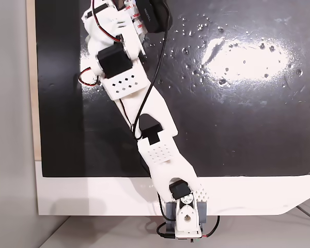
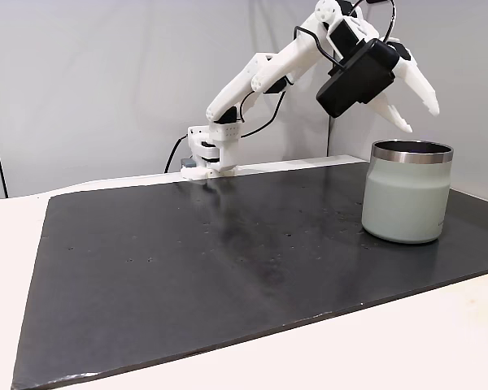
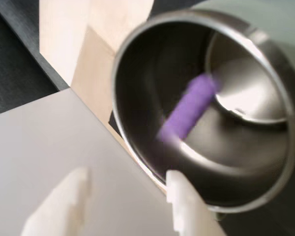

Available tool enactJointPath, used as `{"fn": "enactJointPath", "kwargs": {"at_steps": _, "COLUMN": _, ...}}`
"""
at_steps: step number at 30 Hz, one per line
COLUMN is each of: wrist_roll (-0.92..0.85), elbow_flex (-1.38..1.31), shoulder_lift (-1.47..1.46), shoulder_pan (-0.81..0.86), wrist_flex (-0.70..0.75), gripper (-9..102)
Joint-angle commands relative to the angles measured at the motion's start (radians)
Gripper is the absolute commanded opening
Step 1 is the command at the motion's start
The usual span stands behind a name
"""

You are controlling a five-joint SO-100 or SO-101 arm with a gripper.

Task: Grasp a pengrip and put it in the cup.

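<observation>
Fingertips of the tool (image 3: 130, 204) stand spread and empty at the near edge of the wrist view, released, touching nothing. Beyond them the pengrip (image 3: 187, 109) shows blurred inside the cup (image 3: 137, 73) (apparently mid-drop or just landing). Risk is small: it might bounce off the steel wall, or the tool (image 2: 421, 114), hanging just above the cup (image 2: 407, 203), could clip the rim and shove it along the worktop (image 2: 187, 268).

Arm (image 2: 260, 77) reaches out raised, its pincer (image 2: 420, 115) spread apart.
</observation>
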Motion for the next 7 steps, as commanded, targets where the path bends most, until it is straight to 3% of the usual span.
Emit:
{"fn": "enactJointPath", "kwargs": {"at_steps": 1, "wrist_roll": 0.006, "elbow_flex": -0.055, "shoulder_lift": 0.031, "shoulder_pan": 0.014, "wrist_flex": 0.006, "gripper": 17}}
{"fn": "enactJointPath", "kwargs": {"at_steps": 7, "wrist_roll": 0.005, "elbow_flex": -0.055, "shoulder_lift": 0.035, "shoulder_pan": 0.017, "wrist_flex": 0.017, "gripper": 17}}
